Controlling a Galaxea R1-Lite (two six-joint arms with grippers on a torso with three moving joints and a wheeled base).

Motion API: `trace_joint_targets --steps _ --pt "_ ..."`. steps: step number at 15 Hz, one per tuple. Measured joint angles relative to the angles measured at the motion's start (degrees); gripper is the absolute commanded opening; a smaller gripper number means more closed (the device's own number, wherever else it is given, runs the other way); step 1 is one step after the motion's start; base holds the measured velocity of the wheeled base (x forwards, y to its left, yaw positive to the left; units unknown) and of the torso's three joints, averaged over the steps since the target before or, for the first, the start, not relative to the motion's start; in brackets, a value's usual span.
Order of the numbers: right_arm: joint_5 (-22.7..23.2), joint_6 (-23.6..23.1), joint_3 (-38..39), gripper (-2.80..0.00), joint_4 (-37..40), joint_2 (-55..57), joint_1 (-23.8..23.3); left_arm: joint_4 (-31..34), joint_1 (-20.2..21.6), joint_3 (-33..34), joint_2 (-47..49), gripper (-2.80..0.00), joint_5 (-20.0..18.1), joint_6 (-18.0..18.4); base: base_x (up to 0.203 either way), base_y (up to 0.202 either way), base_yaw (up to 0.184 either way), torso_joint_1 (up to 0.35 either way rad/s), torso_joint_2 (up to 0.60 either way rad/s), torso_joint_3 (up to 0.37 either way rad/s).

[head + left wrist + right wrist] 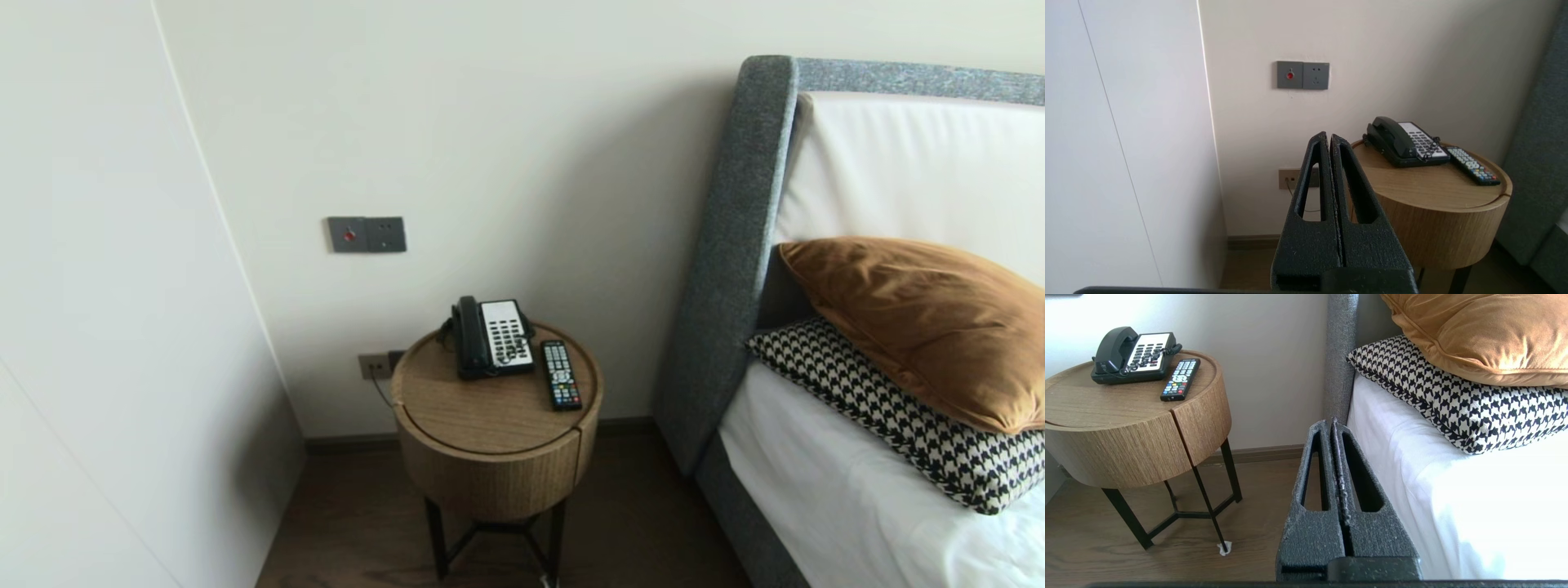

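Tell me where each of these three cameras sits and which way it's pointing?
Head view: up on the robot's head, looking forward and down at the round side table and grey bed headboard; no part of the robot shows.
Left wrist view: behind the left gripper, shut, facing the wall's socket plate.
Right wrist view: behind the right gripper, also shut, facing the houndstooth pillow.
Shared: all three show the telephone and remote control on that table.

Blk phone [490,336] w/ wht keypad panel. Blk remote [562,374], multicolour btns. Light wood-grain tabletop [473,408]. Speckled grey headboard [735,245]. Plain orange-brown top pillow [922,327]; blk-and-wht houndstooth lower pillow [898,416]. Wht sheet [816,490]. Grey switch plate [366,234] w/ red dot.
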Motion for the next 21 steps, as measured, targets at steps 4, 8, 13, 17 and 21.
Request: trace_joint_targets --steps 4,8,13,17,21 --pt "0.00 0.00 0.00 -2.80 0.01 0.00 0.00 0.01 0.00 0.00 0.00 -2.80 0.00 0.01 0.000 0.000 0.000 0.000 0.00 0.000" --pt "0.00 0.17 0.00 -2.80 0.00 0.00 -0.04 -0.01 0.00 0.00 0.00 -2.80 0.00 0.01 0.000 0.000 0.000 0.000 0.00 0.000" --pt "0.00 0.17 0.00 -2.80 0.00 0.00 -0.09 0.01 0.00 0.00 0.00 -2.80 0.00 -0.01 0.000 0.000 0.000 0.000 0.00 0.000" --pt "0.00 0.17 0.00 -2.80 0.00 0.00 -0.09 0.01 0.00 0.00 0.00 -2.80 0.00 0.01 0.000 0.000 0.000 0.000 0.00 0.000" --pt "0.00 0.13 0.00 -2.80 0.00 0.00 -0.09 0.01 0.00 0.00 0.00 -2.80 -0.04 -0.02 0.000 0.000 0.000 0.000 0.00 0.000"
